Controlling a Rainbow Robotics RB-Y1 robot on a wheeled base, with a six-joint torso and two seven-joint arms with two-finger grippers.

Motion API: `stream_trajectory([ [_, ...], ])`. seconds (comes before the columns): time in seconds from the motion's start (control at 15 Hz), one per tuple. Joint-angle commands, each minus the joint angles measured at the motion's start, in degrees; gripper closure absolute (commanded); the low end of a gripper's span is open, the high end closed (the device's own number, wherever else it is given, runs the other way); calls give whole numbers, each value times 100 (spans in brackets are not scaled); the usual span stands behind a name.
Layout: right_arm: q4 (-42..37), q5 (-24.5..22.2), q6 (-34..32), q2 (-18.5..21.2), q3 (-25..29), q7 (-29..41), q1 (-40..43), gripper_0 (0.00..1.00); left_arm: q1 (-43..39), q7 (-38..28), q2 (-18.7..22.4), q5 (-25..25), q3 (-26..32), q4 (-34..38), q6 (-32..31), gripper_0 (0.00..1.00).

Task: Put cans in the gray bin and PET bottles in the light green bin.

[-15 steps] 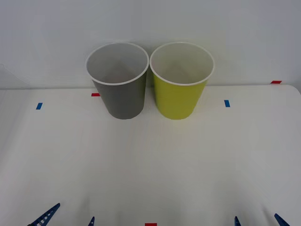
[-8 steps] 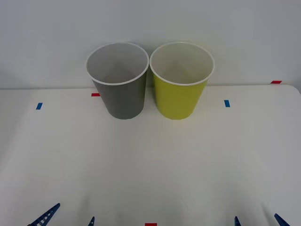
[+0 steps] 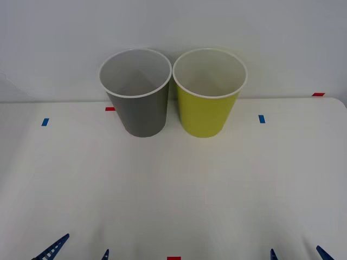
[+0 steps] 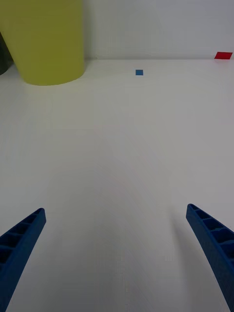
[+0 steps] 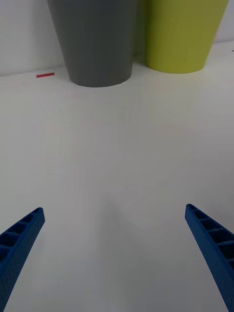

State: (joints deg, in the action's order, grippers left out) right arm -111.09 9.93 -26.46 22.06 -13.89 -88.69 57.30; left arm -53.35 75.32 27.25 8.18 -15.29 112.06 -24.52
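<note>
Both arms parked at the near table edge, fingers spread wide and empty; no can or bottle on the table.

The gray bin [image 3: 136,92] and the light green bin [image 3: 209,92] stand upright, rims touching or nearly so, at the far edge of the table [image 3: 173,184], gray on the robot's left. Left gripper [image 3: 78,250] sits near the near-left corner, right gripper [image 3: 295,253] near the near-right; each holds nothing. Judgement: gray bin lies ahead of the left arm, green bin ahead of the right, so each arm is the nearer one for its own bin. Front view looks into both white interiors; no item visible inside. Left wrist view gives both bin bases [image 5: 97,44] and a red tape mark [image 5: 45,75]; right wrist view gives the green bin base [image 4: 46,41], blue tape [image 4: 139,72].
</note>
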Motion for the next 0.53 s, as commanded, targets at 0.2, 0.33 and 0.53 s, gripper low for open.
stream_trajectory([
  [0.2, 0, 0, 1, 0, 0, 1, 0, 0, 0, 0, 0, 0, 0, 0, 0, 0],
  [0.33, 0, 0, 1, 0, 0, 1, 0, 0, 0, 0, 0, 0, 0, 0, 0, 0],
  [0.53, 0, 0, 1, 0, 0, 1, 0, 0, 0, 0, 0, 0, 0, 0, 0, 0],
])
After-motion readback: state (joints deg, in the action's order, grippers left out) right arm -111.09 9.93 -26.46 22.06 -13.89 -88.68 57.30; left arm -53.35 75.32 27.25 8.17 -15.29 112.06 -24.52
